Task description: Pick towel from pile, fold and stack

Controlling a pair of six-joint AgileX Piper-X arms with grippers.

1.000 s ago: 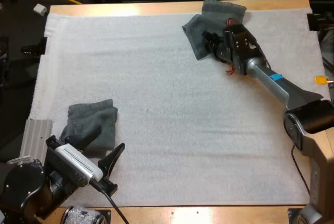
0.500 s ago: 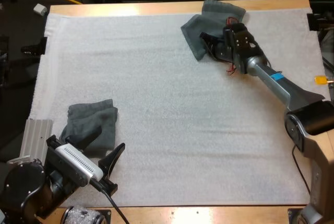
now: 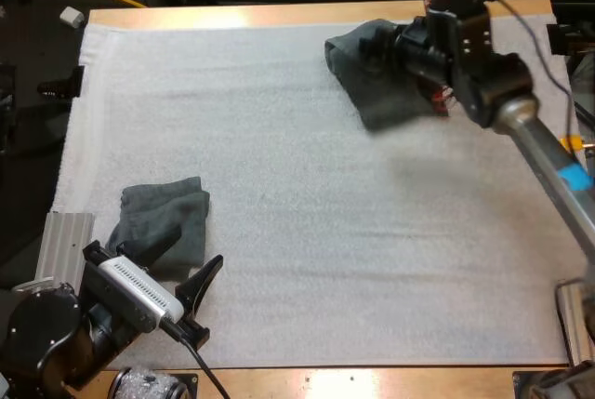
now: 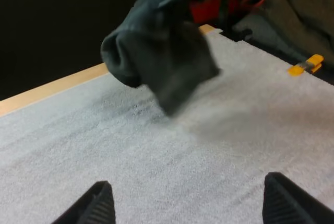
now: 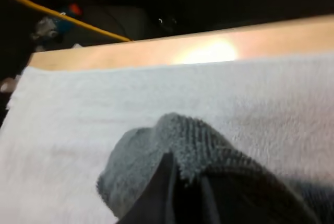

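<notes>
Grey towel (image 3: 383,101) gripped by right end effector (image 3: 383,49); left end effector (image 3: 183,259) released near stack (image 3: 172,213).

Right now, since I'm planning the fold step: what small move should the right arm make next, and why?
Probably carry the crumpled towel toward the bare middle of the mat and lower it. The right jaws are shut on it, and it hangs bunched near the far edge, with little room to spread. The folded towel lies by the open left jaws.

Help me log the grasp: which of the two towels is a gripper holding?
The crumpled towel, far right in the high view, pinched by the right gripper. The folded towel lies free beside the open left gripper.
</notes>
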